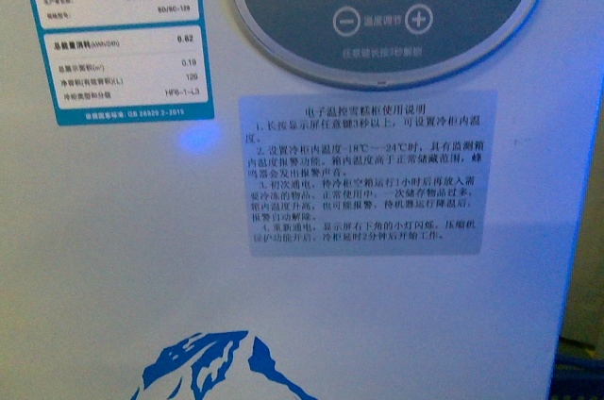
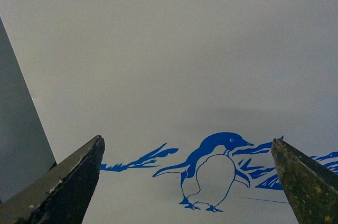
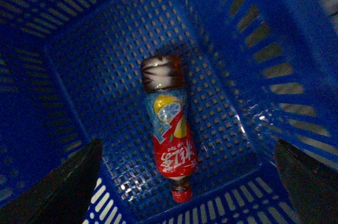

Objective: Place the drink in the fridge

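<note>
The drink (image 3: pixel 170 131) lies on its side on the floor of a blue plastic mesh basket (image 3: pixel 95 65), red cap toward one wall. My right gripper (image 3: pixel 187 182) is open above the basket, its two dark fingers wide apart on either side of the bottle and clear of it. The fridge (image 1: pixel 377 306) fills the front view as a white wall with a control panel and stickers. My left gripper (image 2: pixel 187 182) is open and empty, facing the fridge's white side (image 2: pixel 174 65) with the blue penguin picture (image 2: pixel 211 168) between its fingers.
The basket's mesh walls (image 3: pixel 264 49) rise around the bottle on all sides. A grey panel (image 2: pixel 16 129) borders the fridge's white side in the left wrist view. An instruction sticker (image 1: pixel 366 172) and an energy label (image 1: pixel 121 41) are on the fridge front.
</note>
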